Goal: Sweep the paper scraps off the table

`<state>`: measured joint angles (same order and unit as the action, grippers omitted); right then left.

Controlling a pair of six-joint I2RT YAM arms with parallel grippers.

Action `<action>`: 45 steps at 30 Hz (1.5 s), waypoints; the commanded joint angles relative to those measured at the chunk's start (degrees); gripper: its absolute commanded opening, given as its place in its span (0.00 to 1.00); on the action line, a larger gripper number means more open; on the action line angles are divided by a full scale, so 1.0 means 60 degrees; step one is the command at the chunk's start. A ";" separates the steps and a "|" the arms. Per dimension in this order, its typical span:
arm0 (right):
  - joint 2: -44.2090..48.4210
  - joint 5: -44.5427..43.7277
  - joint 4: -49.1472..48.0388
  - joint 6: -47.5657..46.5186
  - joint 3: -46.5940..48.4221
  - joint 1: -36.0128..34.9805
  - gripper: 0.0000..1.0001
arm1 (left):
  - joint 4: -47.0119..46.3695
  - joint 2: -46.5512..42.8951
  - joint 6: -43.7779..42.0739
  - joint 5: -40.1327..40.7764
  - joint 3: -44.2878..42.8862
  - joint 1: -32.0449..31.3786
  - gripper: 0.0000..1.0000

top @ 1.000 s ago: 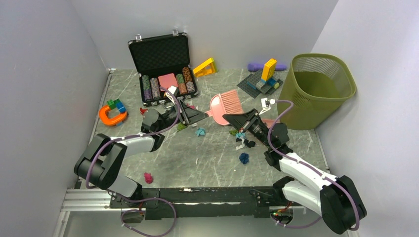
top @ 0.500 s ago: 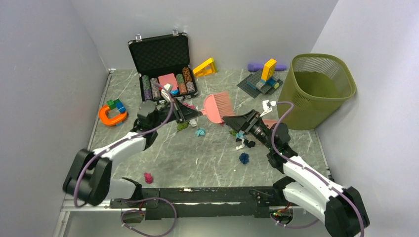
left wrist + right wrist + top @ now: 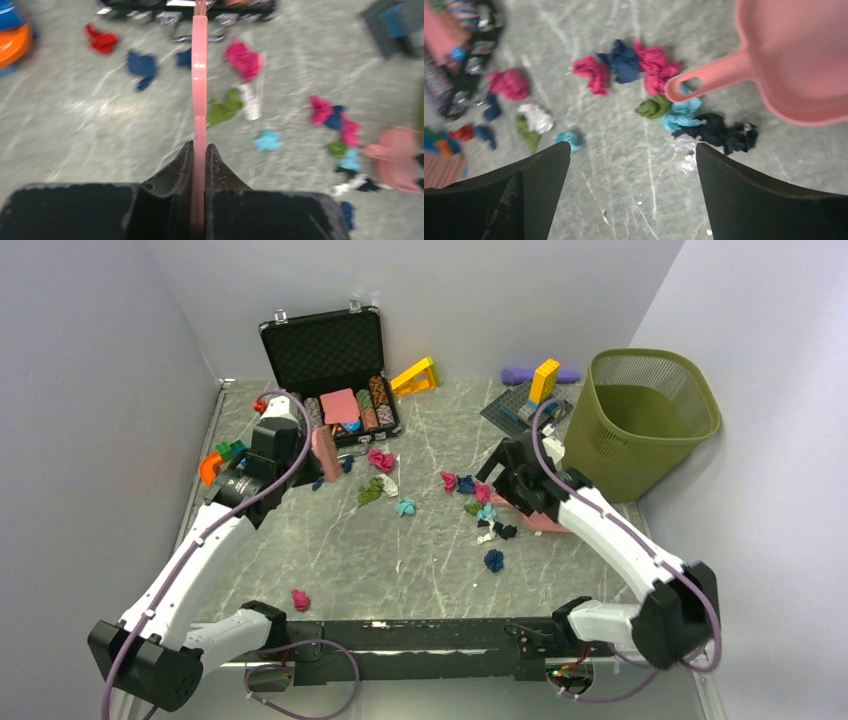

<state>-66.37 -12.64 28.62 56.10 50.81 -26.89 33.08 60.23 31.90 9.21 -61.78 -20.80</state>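
Paper scraps (image 3: 480,508) in magenta, blue, teal, green and white lie scattered across the middle of the grey table (image 3: 400,560). One magenta wad (image 3: 300,598) sits alone near the front. My left gripper (image 3: 199,147) is shut on a pink brush (image 3: 199,75), seen edge-on, and holds it near the case (image 3: 325,453). Green (image 3: 225,107) and magenta (image 3: 243,57) scraps lie beyond it. My right gripper (image 3: 632,147) hangs open and empty above the scraps, just short of a pink dustpan (image 3: 794,65) that rests on the table (image 3: 540,518).
An open black case of poker chips (image 3: 335,370) stands at the back left. An olive wastebasket (image 3: 650,420) stands at the right wall. Building blocks (image 3: 535,395), a yellow wedge (image 3: 415,375) and an orange toy (image 3: 212,472) lie along the back and left.
My left arm has swung the brush back left toward the case. My right gripper has opened and come down toward the table, and the dustpan now lies on the table.
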 commanded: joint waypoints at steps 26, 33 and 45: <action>-0.2060 0.0836 0.2358 0.5402 0.0291 0.2344 0.91 | 0.2223 -0.1138 -0.1124 0.4023 -0.0066 0.0042 0.00; -0.3227 0.0706 0.2334 0.6104 0.0928 0.2274 0.88 | 0.1811 -0.1576 -0.1368 0.4140 0.0211 0.0043 0.00; -0.4298 -0.0090 0.2636 0.7163 0.1304 0.2131 0.64 | 0.1610 -0.2194 -0.1444 0.4003 0.0747 0.0046 0.00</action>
<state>-91.94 -10.63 43.46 94.98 58.33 -13.93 45.78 49.19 24.62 32.53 -58.22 -20.75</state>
